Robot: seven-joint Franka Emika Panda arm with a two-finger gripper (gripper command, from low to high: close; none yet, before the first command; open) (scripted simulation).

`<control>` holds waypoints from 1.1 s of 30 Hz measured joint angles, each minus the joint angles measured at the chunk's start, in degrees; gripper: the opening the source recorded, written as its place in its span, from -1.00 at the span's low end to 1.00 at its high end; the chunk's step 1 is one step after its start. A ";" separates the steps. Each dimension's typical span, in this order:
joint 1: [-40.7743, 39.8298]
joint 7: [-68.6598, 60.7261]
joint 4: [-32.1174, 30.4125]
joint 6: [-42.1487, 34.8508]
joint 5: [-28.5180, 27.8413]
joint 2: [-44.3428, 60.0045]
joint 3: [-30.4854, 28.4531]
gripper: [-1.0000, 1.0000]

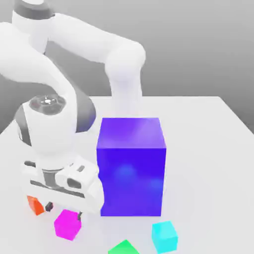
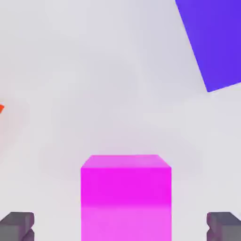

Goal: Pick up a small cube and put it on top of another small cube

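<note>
One small cube (image 2: pixel 125 197), magenta, on the counter (image 1: pixel 208 149), nothing gripping it | my pincer (image 2: pixel 120 226) spread wide, fingertips (image 2: pixel 17 226) flanking it, cube at 12 o'clock between them | orange cube (image 1: pixel 34 204) at its 9, blue block (image 1: pixel 131 166) at 2 | I'd descend straight.

Wide-open gripper (image 1: pixel 63 210) hangs over the magenta cube (image 1: pixel 67 224), bare table (image 1: pixel 208 149) on both its flanks. Big blue block (image 1: pixel 131 166) walls off the exterior view's middle; orange cube (image 1: pixel 34 204) crowds the left.
</note>
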 joint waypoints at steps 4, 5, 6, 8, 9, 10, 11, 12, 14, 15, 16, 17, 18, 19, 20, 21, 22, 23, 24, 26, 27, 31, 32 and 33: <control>0.00 0.09 0.00 -0.09 -0.19 0.00 0.01 -1.00; 0.00 0.14 0.00 -0.14 -0.30 0.00 0.01 -1.00; 0.32 0.30 0.20 0.07 -0.89 -0.33 -0.63 -1.00; -0.73 -0.24 -0.40 -0.83 0.88 0.33 1.48 -1.00; -1.61 -0.67 -0.89 -1.60 2.33 0.85 3.23 -1.00; -2.56 -1.14 -1.43 -2.48 3.89 1.39 5.15 -1.00; -3.56 -1.60 -1.99 -3.47 5.49 1.87 7.17 -1.00; -4.65 -1.05 -2.24 -4.32 7.05 2.37 9.26 -1.00; -6.89 2.83 -1.89 -5.60 10.03 3.38 13.50 -1.00; -7.88 5.14 -1.61 -6.18 11.44 3.88 15.57 -1.00; -8.76 7.60 -1.29 -6.75 12.79 4.35 17.58 -1.00; -9.52 10.17 -0.95 -7.29 14.07 4.82 19.52 -1.00; -10.16 12.84 -0.59 -7.80 15.30 5.30 21.38 -1.00; -10.66 15.60 -0.20 -8.41 16.36 5.60 23.17 -1.00; -11.06 18.43 0.19 -8.84 17.49 6.12 24.84 -1.00; -11.32 21.30 0.59 -9.24 18.55 6.62 26.40 -1.00; -11.47 24.26 1.00 -9.59 19.55 7.19 27.85 -1.00; -11.50 27.27 1.41 -9.88 20.50 7.78 29.18 -1.00; -11.41 30.34 1.82 -10.12 21.39 8.40 30.38 -1.00; -10.89 36.58 2.65 -10.43 23.05 9.74 32.37 -1.00; -10.48 39.78 3.05 -10.46 23.80 10.48 33.14 -1.00; -7.79 52.85 4.59 -9.86 26.43 13.79 34.67 -1.00; -6.85 56.19 4.96 -9.55 26.98 14.66 34.63 -1.00; -5.82 59.53 5.31 -9.14 27.53 15.58 34.42 -1.00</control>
